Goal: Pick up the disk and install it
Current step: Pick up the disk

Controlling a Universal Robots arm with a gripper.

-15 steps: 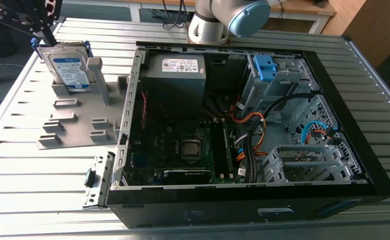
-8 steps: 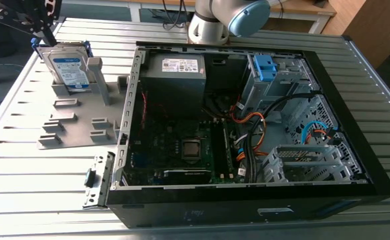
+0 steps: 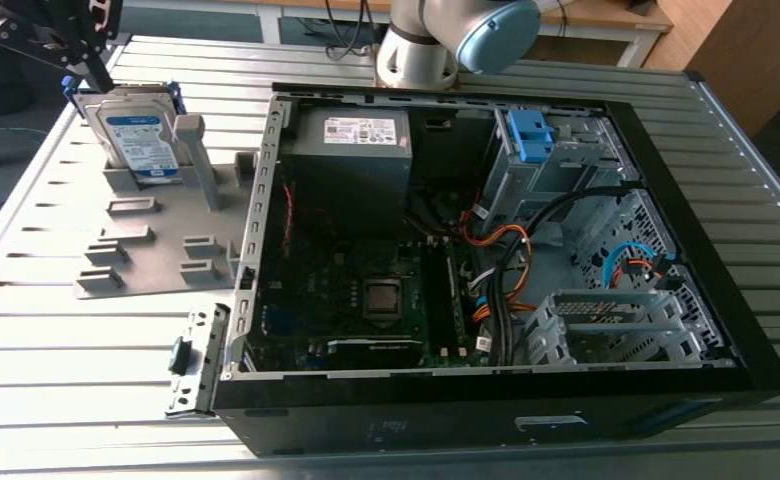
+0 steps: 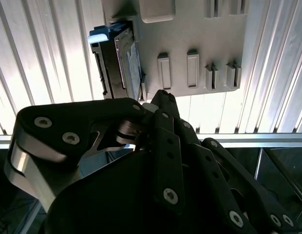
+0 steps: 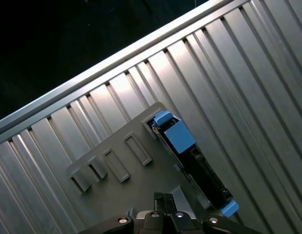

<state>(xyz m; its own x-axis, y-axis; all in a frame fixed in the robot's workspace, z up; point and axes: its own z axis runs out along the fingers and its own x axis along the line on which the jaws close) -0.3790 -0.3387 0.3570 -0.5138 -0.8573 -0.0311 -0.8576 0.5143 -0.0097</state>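
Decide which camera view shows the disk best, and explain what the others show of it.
The exterior view: the disk stands on edge in the grey holder, its white and blue label facing the camera. Both wrist views catch it edge-on, so they give its dark edge and blue carrier frame rather than its face.

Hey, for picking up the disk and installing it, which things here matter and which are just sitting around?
Part of the job:
- disk, standing in the grey holder
- gripper, nearest to the disk
- open computer case

Just sitting there:
- power supply
- blue bracket
- cables
- slatted table
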